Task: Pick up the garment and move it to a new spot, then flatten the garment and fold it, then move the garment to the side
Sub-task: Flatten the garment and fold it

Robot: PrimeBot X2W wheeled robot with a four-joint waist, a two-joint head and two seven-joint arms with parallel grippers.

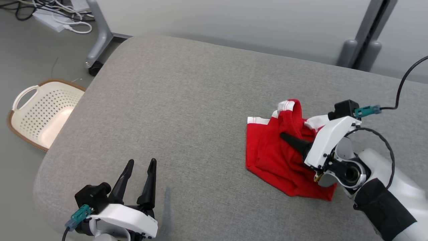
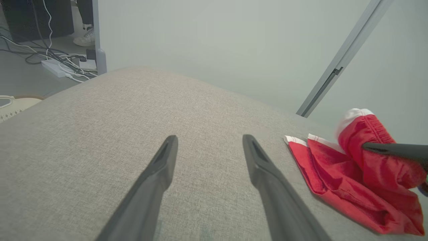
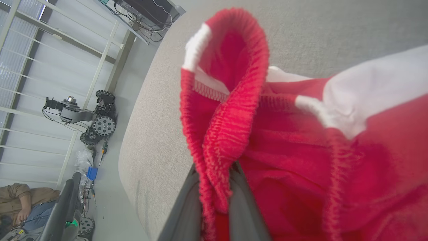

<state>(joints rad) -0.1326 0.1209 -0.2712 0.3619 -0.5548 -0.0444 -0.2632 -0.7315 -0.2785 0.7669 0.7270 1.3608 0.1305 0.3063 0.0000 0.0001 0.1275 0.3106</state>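
The work area is a grey fabric-covered padded surface (image 1: 187, 110) with rounded corners, set against a pale partition wall (image 1: 234, 23). A grey frame leg (image 1: 100, 36) on a caster stands on the floor at the far left corner, beside loose cables (image 1: 63, 16). A cream perforated basket (image 1: 43, 113) sits on the floor, past the surface edge and ahead-left of the left gripper (image 1: 141, 161).

The left gripper hovers low over bare fabric at the near edge. Its two fingers are spread apart and hold nothing.

The red garment (image 1: 274, 157) with white trim lies well to the right of the left gripper. It is crumpled on the surface directly under the right gripper (image 1: 284, 136). The right gripper's fingers (image 3: 185, 204) are closed on the ribbed red waistband, which rises as a loop beyond the fingertips. The rest of the cloth rests on the surface.

In the right wrist view, a wheeled machine (image 3: 90, 117) stands on the floor beyond the surface edge, and a seated person (image 3: 20, 201) is partly visible.
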